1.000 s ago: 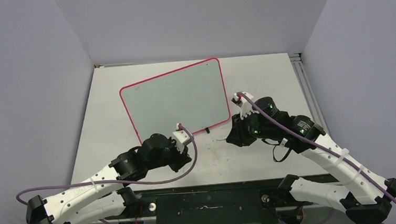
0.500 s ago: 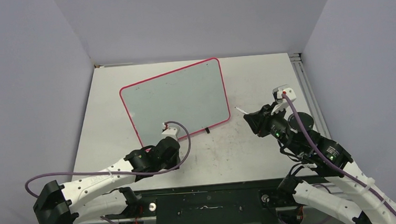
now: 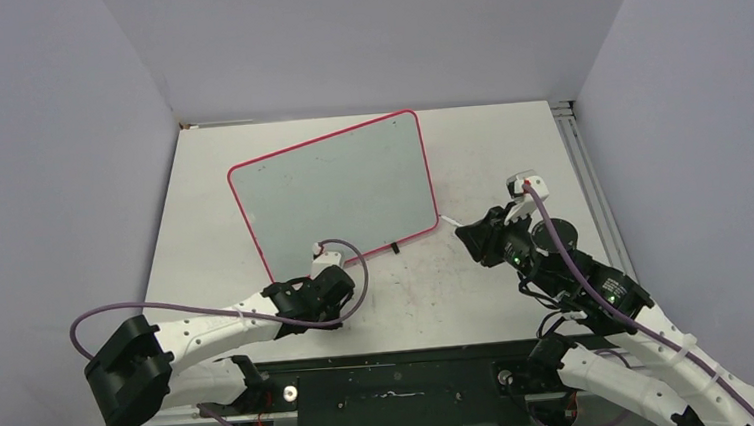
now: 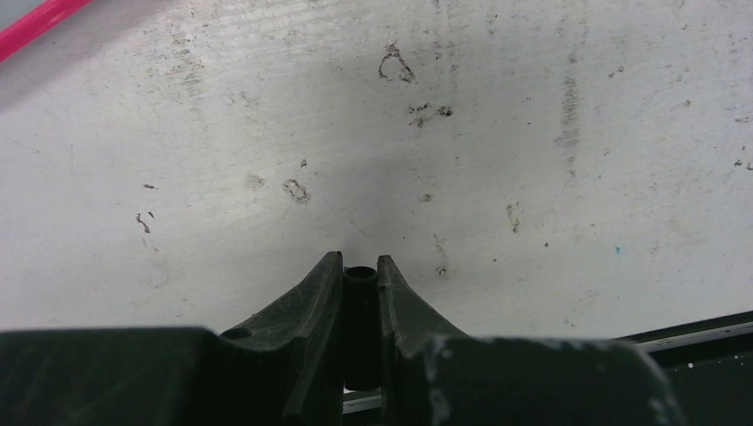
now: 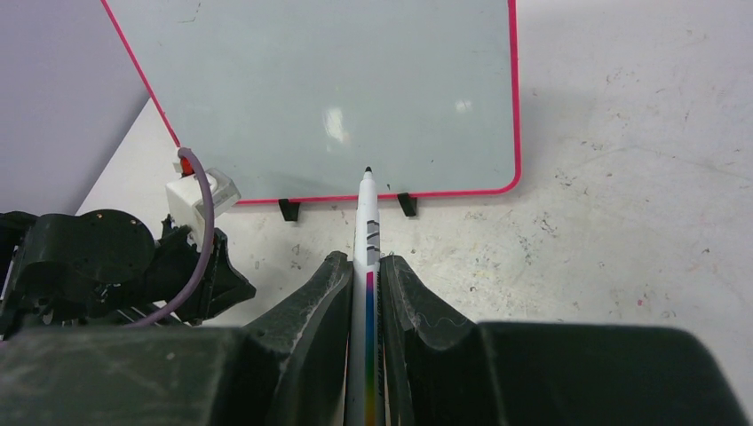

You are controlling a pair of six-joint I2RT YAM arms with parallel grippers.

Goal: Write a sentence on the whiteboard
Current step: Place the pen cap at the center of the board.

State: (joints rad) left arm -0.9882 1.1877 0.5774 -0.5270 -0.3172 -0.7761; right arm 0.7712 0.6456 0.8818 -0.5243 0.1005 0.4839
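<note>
Since half a second ago the right arm has swung left and down in the overhead view, carrying the marker (image 5: 367,232) closer to the lower right corner of the whiteboard (image 3: 331,186), while the left arm has drawn back toward the lower left of that frame, off the board's bottom edge. My right gripper (image 5: 367,297) is clamped on the marker's barrel, with the black tip pointing up the wrist view at the board's lower rim, well above it and not touching. My left gripper (image 4: 360,266) is closed on a small black tube (image 4: 360,277), which I take for the marker's cap, held low over the scuffed tabletop (image 4: 533,177). The board sits tilted in the upper centre of the overhead view on its small black feet, and I can see no writing on its surface, so I judge the sentence has not been started. I read this step as the approach to the first stroke. Next I need to move the tip over the rim, carry it to the board's upper left area, and press gently enough that the board does not slide.
</note>
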